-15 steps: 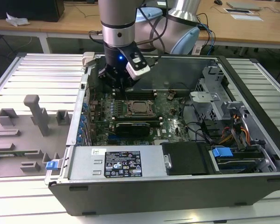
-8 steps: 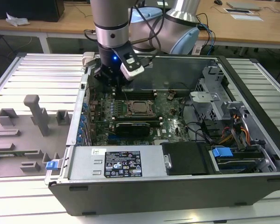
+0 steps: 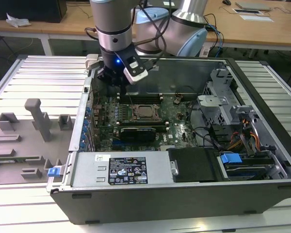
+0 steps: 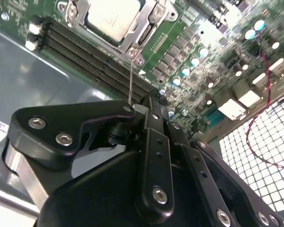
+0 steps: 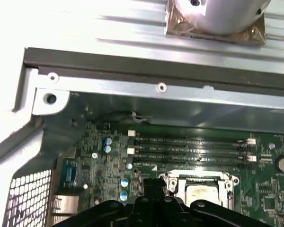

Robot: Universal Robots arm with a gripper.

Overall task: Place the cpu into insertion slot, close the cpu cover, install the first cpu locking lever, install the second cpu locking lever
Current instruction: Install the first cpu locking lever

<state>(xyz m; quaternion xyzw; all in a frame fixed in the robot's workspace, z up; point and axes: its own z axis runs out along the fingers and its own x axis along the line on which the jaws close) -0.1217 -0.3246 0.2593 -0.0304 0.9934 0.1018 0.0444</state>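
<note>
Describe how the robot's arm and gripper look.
The arm is made of silver-grey tubes with pale blue joint caps and a black band. Black cables hang beside it. A blue light glows at the wrist, next to a white camera block. The gripper is black, with jointed links and silver screws.

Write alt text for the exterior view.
The robot arm's pincer hangs low over the green motherboard in an open computer case, near the insertion slot with the cpu seated. A grey fixture tray lies at the exterior view's left.
</note>
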